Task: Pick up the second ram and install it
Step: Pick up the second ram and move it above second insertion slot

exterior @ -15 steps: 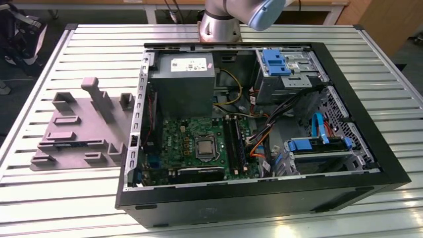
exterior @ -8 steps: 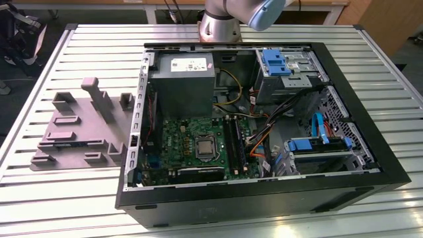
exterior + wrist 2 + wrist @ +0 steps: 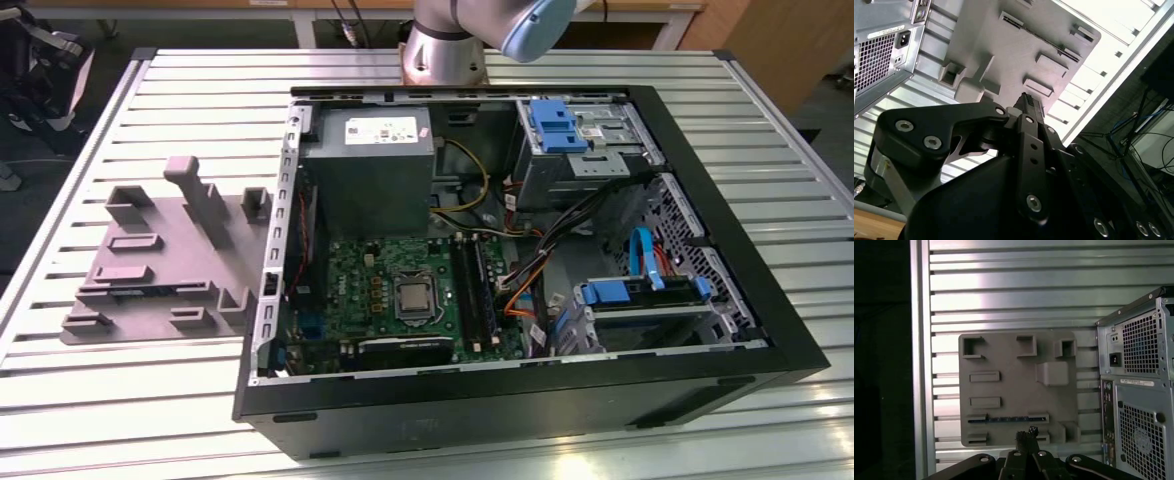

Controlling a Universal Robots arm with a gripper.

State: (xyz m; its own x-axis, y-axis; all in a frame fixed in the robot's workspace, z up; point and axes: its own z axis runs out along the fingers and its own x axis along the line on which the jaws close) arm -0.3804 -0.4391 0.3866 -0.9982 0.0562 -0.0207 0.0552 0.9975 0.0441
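On the exterior view's left we see the grey tray (image 3: 160,260) on the slatted desk (image 3: 80,400). In the first wrist view the second ram (image 3: 1004,418) sits in the tray's long slot. The claw (image 3: 1026,433) points toward the tray, well apart from the ram — its fingers pressed together, gripping nothing. The open computer case (image 3: 507,400) stands on the exterior view's right.

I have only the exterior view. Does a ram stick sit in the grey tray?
Observer: Yes. In the first wrist view the second ram sits in a long slot of the grey tray.
Operator: Where is the gripper?
Observer: In both wrist views the gripper points at the tray, apart from the ram.
Operator: Does it hold something?
Observer: No. In the second wrist view it is shut and empty.
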